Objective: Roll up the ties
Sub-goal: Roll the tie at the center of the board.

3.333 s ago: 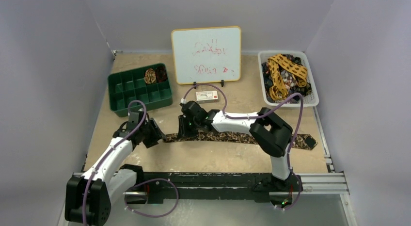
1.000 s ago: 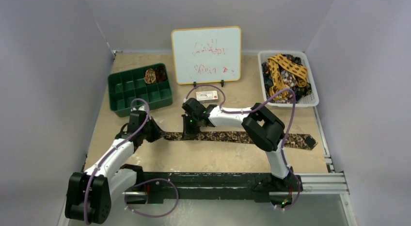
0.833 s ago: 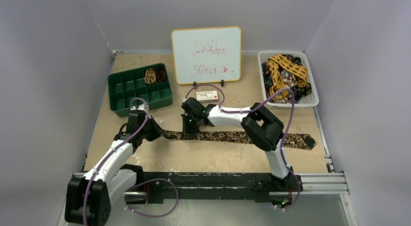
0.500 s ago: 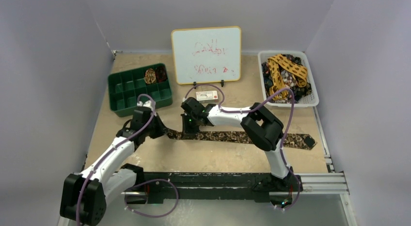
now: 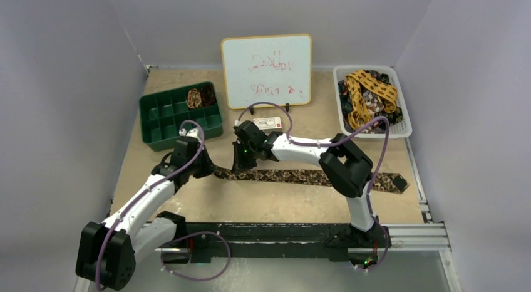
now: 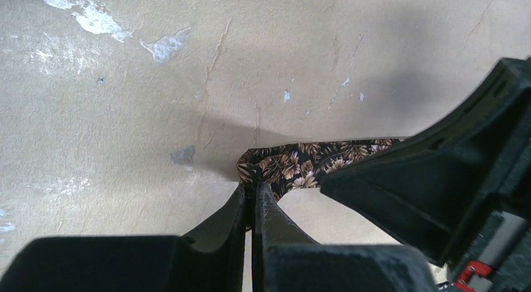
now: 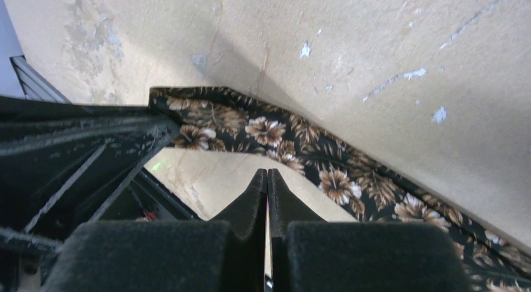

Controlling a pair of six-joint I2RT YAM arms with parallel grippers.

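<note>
The brown tie (image 5: 300, 177) is laid lengthwise across the tabletop (image 5: 275, 204), and its narrow end is caught by the left gripper. The left gripper (image 6: 252, 190) is clamped tight, with no gap between the black fingers, and the very end of the tie is nipped right at the fingertips. The fabric is dark with a tan flower-and-leaf print, thin and floppy. It's bent into a soft fold just ahead of those tips and lifted a little, so a shadow is thrown on the surface underneath.

The right gripper (image 7: 267, 174) is pressed closed too, its wedge-shaped fingers meeting in a point. The near edge of the tie lies free there, just to the right of the left gripper. From the right gripper the tie is stretched away to the right as a long flat band, ending well out past that arm's elbow.

The tabletop is matte beige and pretty scuffed, with hairline cracks and little white chips. Beyond the left gripper a green plastic tray (image 5: 159, 126) is set, divided into square compartments, and two coiled ties (image 5: 194, 98) are tucked into its far-right cells. Well off to the right of the right gripper and further back, a white slotted basket (image 5: 401, 133) is heaped with more ties, with mustard yellow ties (image 5: 366, 91) draped on top. A whiteboard (image 5: 266, 71) with a rounded wooden frame is propped up straight beyond the right gripper.
</note>
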